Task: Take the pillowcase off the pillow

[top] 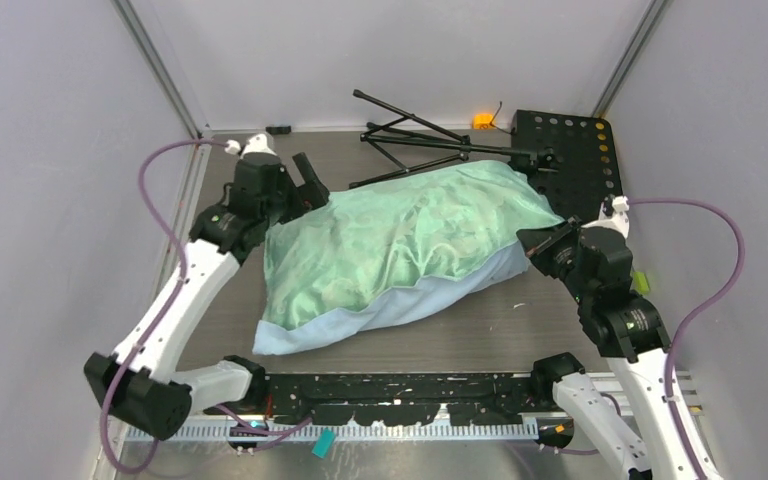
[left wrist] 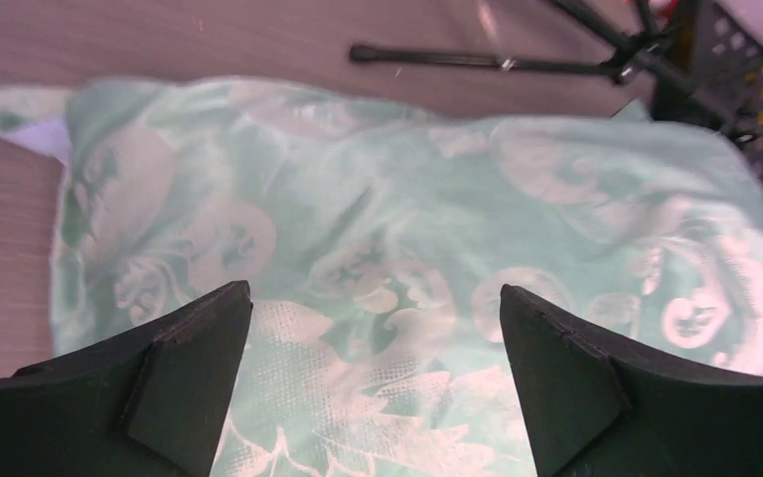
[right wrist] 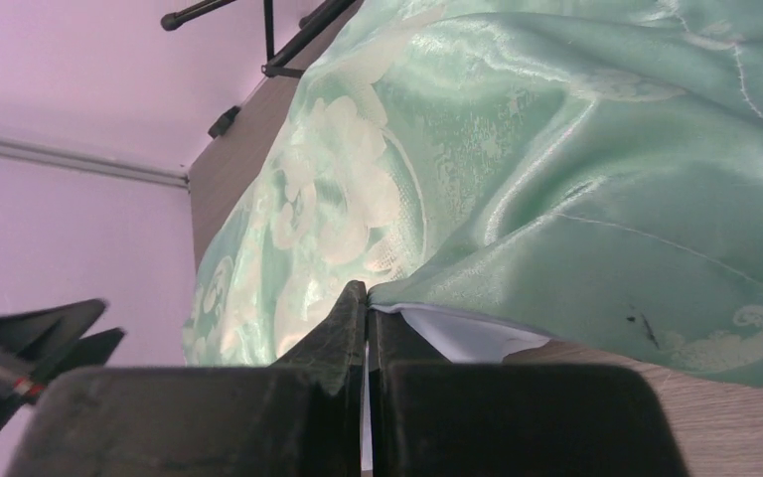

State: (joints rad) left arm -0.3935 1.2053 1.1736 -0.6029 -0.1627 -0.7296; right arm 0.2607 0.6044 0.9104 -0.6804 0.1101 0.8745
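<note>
The pillowcase [top: 400, 240] lies across the table's middle, mint green with a pale floral pattern on top and light blue along its near edge [top: 360, 322]. It bulges, stuffed full; the pillow is hidden inside it. My left gripper [top: 312, 185] is open and empty, hovering over the case's far-left part [left wrist: 397, 248], fingertips [left wrist: 219, 318] apart. My right gripper [top: 535, 243] is shut on the pillowcase's right corner edge [right wrist: 477, 288]. In the right wrist view a pale patch [right wrist: 457, 338] shows under that edge; I cannot tell whether it is pillow or lining.
A folded black tripod [top: 420, 135] lies behind the case. A black perforated plate [top: 565, 150] sits at the back right, with a small orange part [top: 482, 121] beside it. A black rail [top: 400, 385] runs along the near edge. Grey walls enclose the table.
</note>
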